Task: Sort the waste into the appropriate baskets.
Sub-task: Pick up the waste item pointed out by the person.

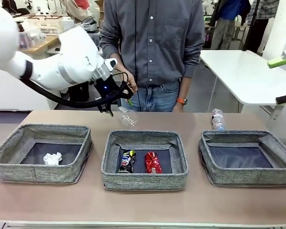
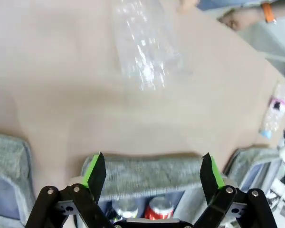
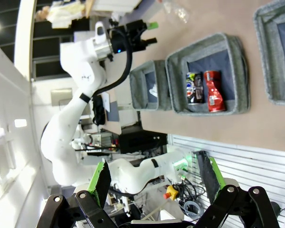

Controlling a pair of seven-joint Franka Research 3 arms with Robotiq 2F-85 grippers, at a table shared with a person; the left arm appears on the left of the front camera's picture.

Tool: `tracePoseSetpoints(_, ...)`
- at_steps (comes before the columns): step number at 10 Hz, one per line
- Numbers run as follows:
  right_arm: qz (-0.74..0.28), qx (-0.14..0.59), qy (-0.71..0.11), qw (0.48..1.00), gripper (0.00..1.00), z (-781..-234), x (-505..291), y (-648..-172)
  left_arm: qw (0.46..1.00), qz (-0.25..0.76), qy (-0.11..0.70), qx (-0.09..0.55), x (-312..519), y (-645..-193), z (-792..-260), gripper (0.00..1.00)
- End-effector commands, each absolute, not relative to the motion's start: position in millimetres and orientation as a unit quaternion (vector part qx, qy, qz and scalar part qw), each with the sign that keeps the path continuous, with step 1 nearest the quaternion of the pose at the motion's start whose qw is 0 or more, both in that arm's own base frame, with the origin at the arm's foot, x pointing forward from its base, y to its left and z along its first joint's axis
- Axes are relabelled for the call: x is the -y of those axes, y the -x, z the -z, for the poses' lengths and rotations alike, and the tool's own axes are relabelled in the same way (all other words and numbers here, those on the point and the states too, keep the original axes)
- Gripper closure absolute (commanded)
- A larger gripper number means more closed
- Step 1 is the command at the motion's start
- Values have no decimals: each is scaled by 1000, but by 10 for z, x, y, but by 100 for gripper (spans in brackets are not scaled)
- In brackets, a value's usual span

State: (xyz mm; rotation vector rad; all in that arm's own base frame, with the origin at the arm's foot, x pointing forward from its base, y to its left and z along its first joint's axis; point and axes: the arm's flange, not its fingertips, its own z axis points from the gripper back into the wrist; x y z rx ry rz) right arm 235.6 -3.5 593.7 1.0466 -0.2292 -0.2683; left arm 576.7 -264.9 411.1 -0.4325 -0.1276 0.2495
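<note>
A clear plastic cup (image 1: 127,116) lies on the table behind the middle basket (image 1: 144,180). My left gripper (image 1: 119,101) hangs open just above and left of it, holding nothing. In the left wrist view the blurred cup (image 2: 142,47) sits well ahead of the open gripper (image 2: 152,175). The middle basket holds a dark can (image 1: 127,161) and a red can (image 1: 153,162). A white paper ball (image 1: 52,158) lies in the left basket (image 1: 38,174). The water bottle (image 1: 218,119) lies behind the right basket (image 1: 248,177). My right gripper (image 1: 283,80) is raised at the far right, and it stands open (image 3: 155,180).
A person stands at the far side with one hand (image 1: 128,88) close to my left gripper and the other, with an orange watch (image 1: 181,101), at the table edge. A white table (image 1: 248,76) stands at the back right.
</note>
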Motion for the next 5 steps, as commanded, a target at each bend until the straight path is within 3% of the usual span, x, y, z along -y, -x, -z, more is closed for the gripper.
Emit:
tracePoseSetpoints(1, 121, 113, -506, 847, 0, -5940, 34, -2363, 967, -148, 190, 78, 2795, -6041, -4090, 0)
tracePoseSetpoints(5, 121, 113, -506, 847, 0, -5940, 34, -2363, 968, -180, 144, 99, 2915, -6504, -3713, 0)
